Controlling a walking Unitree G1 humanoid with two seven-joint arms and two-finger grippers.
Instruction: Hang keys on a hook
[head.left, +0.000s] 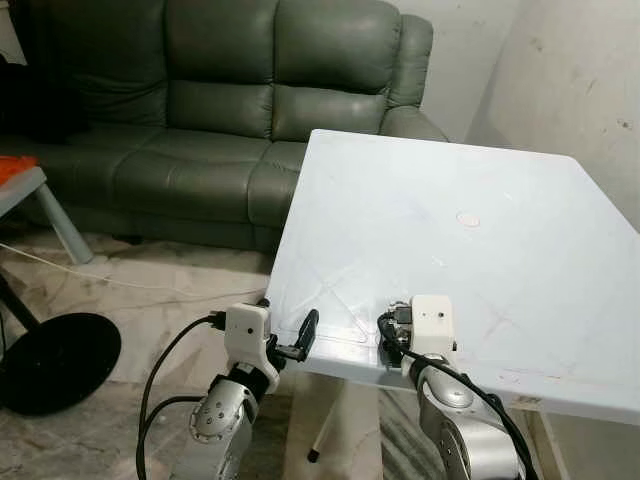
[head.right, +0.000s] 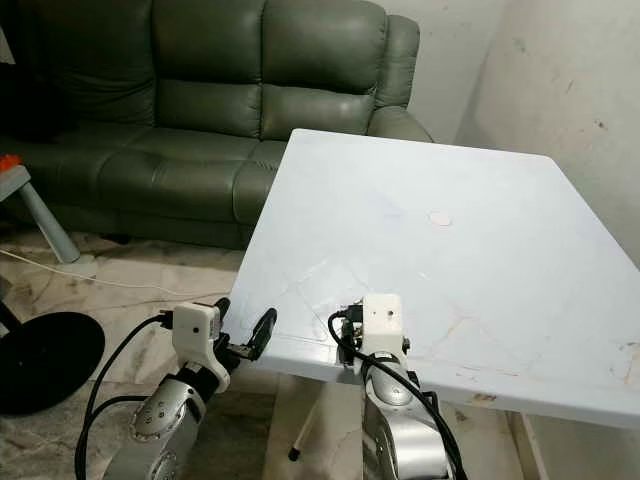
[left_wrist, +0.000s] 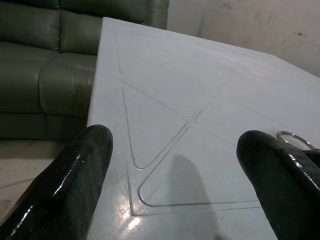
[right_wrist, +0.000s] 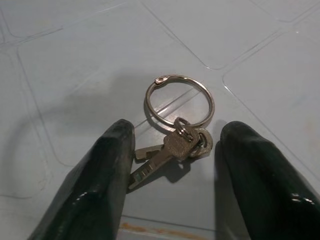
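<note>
The robot stands at the near edge of the white worktop (head.left: 480, 240), and the step in hand looks like the pickup: the right end effector (right_wrist: 172, 165) hovers low over the keys (right_wrist: 172, 145) with its two black fingers (right_wrist: 107, 175) spread wide, one on either side of the bunch and not touching it. The keys lie flat on the worktop close to its near edge, at about 6 o'clock on the surface as I look across it toward the sofa (head.left: 230, 110). They are a small bunch of dull metal keys threaded on a thin split ring (right_wrist: 180, 102); the ring lies beyond the blades, which point back toward the fingers. The next move, I judge, calls for a short drop and a close around the key heads or the ring, low enough to catch such flat pieces without skidding them over the edge. No hook can be made out, so a turn or walk will likely follow. The left end effector (head.left: 300, 338) waits at the worktop's near corner, at roughly 7 o'clock, fingers apart and holding nothing.
</note>
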